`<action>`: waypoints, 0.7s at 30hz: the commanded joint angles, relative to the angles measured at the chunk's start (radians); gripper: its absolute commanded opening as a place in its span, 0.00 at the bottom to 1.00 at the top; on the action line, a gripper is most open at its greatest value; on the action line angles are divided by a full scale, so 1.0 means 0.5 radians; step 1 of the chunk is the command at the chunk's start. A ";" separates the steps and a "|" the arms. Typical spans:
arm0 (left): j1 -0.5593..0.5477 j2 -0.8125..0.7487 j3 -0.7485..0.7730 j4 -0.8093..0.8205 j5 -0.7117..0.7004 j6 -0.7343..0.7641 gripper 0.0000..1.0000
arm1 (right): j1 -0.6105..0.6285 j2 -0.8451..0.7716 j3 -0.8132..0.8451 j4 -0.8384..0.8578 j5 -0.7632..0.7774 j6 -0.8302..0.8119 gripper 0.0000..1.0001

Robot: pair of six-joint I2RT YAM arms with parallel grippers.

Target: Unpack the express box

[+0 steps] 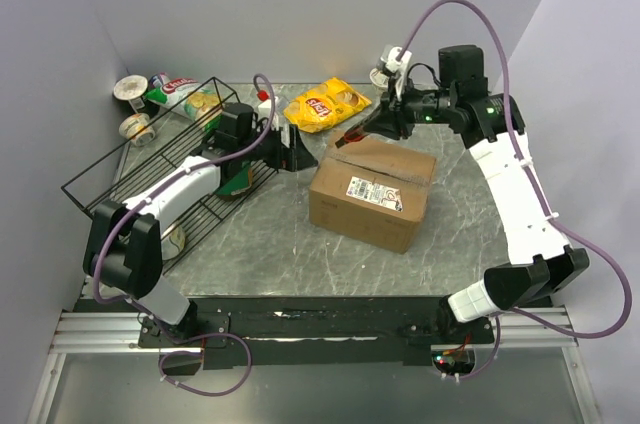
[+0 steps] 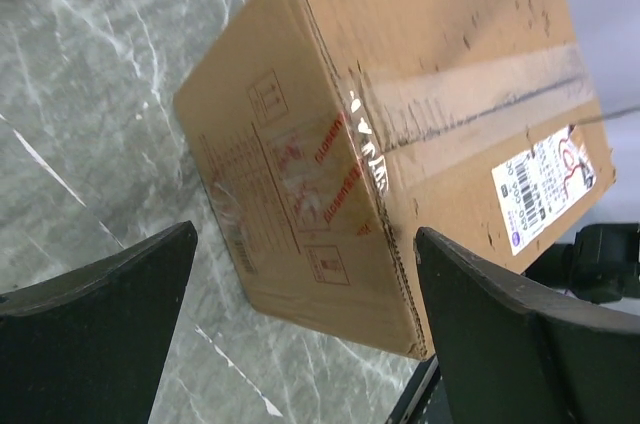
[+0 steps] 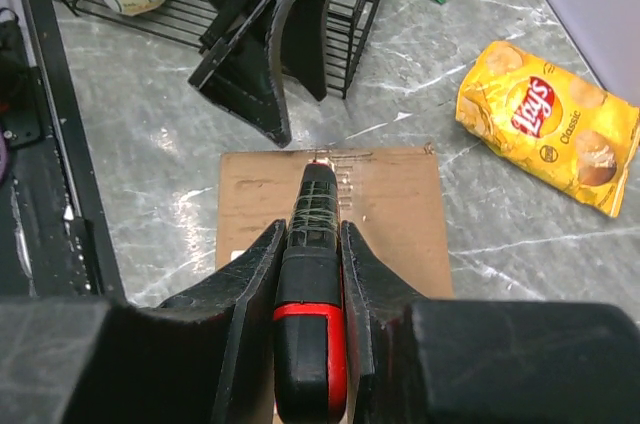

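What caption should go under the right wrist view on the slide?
Right hand holds a red-and-black tool, its tip at the far edge of the express box top.

"How's the left arm (image 1: 172, 192) sitting?"

"Low. It stretches from its base at the near left corner up towards the middle. The left pincer (image 1: 296, 152) gapes, its two black fingers (image 2: 110, 314) spread wide with nothing gripped between them."

"And the right arm (image 1: 515, 194)?"

"That one climbs along the right side, bends at the elbow at the far end, and the forearm points left. The right pincer (image 1: 378, 126) tips downward, clamped on a red-and-black tool (image 3: 310, 289) that pokes out past the fingertips"
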 commanded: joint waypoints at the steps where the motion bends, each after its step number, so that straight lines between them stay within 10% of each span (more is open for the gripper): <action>1: 0.014 -0.001 0.019 0.131 0.075 -0.081 0.96 | 0.061 0.004 -0.101 0.199 0.089 -0.078 0.00; 21: -0.014 0.134 -0.020 0.165 0.176 0.008 0.96 | 0.110 0.138 -0.139 0.301 0.065 -0.296 0.00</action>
